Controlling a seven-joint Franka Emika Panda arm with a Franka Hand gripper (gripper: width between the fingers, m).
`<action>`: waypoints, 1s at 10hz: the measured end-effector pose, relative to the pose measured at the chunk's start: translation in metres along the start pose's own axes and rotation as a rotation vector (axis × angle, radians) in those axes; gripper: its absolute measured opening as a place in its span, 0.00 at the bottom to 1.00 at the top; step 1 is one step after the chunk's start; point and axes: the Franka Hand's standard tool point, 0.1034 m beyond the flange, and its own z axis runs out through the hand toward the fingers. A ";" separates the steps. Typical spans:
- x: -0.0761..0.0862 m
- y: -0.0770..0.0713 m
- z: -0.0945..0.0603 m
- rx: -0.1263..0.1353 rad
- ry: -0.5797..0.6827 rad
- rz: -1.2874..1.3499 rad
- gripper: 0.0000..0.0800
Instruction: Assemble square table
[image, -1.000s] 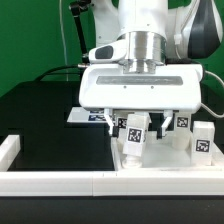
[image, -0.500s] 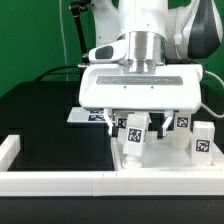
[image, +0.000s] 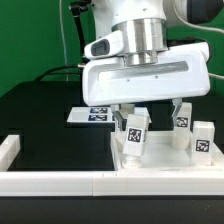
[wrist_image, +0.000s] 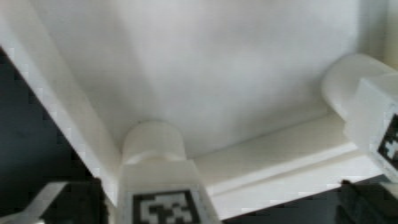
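Two open jaws (image: 128, 111), above tagged leg (image: 134, 133), apart

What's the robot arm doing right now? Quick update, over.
Gripper open, holding nothing, above square table top. Tagged legs standing upright on it. Nothing blocking.

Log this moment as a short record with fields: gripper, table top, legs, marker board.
gripper: open, above the table top, holding nothing
table top: white square top lying on the black table by the border wall, at the exterior view's right
legs: four white tagged legs stand upright on the top: one near the front, one behind it, two at the right
marker board: flat on the black surface behind the table top, partly hidden by the arm
wrist view: shows a corner of the top's raised rim with a leg standing in it
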 end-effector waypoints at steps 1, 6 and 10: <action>-0.006 0.005 0.004 0.006 -0.059 0.005 0.81; 0.007 0.011 0.001 -0.005 -0.115 0.043 0.79; 0.007 0.012 0.001 -0.015 -0.114 0.215 0.36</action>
